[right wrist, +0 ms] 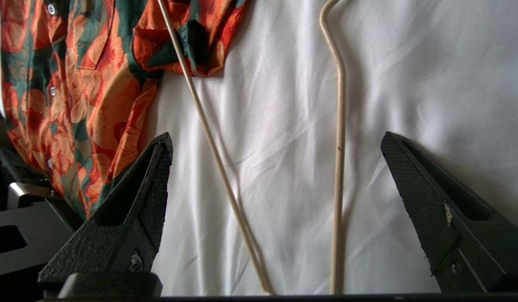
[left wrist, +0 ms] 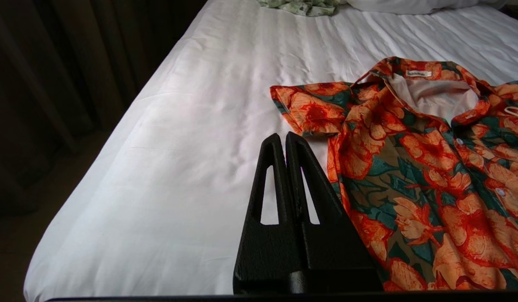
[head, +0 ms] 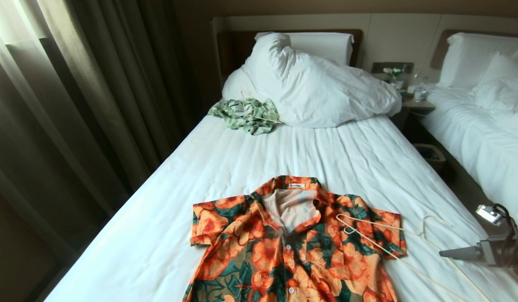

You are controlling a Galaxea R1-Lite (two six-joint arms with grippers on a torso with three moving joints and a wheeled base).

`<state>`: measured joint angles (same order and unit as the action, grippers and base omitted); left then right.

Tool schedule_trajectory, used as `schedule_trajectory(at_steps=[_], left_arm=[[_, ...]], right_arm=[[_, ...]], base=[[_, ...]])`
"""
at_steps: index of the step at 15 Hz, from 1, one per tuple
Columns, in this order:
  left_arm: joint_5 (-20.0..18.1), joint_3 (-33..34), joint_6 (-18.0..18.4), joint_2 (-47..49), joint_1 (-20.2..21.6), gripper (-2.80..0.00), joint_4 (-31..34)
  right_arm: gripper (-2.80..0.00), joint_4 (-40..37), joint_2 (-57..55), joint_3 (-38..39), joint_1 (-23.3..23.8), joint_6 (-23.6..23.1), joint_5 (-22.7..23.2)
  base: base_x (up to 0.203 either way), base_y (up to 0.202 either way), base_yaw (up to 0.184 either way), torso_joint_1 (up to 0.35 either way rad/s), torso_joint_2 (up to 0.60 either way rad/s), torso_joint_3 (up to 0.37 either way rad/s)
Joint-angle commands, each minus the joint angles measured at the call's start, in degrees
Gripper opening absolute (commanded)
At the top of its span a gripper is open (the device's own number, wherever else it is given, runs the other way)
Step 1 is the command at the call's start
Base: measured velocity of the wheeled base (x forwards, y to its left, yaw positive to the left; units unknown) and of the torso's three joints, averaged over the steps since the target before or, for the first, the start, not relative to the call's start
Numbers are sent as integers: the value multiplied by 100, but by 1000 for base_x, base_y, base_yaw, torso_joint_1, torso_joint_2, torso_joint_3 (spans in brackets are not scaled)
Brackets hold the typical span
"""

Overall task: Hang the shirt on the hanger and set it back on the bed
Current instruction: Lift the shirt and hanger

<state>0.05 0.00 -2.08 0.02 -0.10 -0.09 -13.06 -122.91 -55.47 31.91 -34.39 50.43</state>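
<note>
Centrally, the large white-sheeted bed (head: 284,155) with its bunched duvet carries everything. Spread flat near its foot lies the short-sleeved button-up shirt (head: 280,251) of orange flowers on dark green, collar toward the pillows. Partly over its right sleeve and partly on bare sheet rests the thin cream-white wire hanger (head: 393,245), hook probably pointing toward the bed's right edge. Above the hanger's two rods hangs the right claw (right wrist: 275,147), spread wide, touching neither. Raised well short of the shirt's left sleeve is the left claw (left wrist: 283,140), pressed closed and empty.
</note>
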Motion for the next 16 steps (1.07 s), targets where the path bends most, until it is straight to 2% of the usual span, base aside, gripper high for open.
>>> schedule_trajectory(at_steps=[1, 7, 16], left_arm=[[4, 0, -2, -2, 1, -280, 0], [4, 5, -2, -2, 1, -280, 0], [4, 0, -2, -2, 1, -280, 0]], right_arm=[[0, 378, -77, 184, -45, 22, -4], [0, 1556, -249, 641, -587, 465, -16], [0, 1689, -243, 722, -1038, 486, 213]], base=[[0, 0, 0, 0, 0, 0], [0, 0, 0, 0, 0, 0], [0, 0, 0, 0, 0, 0]])
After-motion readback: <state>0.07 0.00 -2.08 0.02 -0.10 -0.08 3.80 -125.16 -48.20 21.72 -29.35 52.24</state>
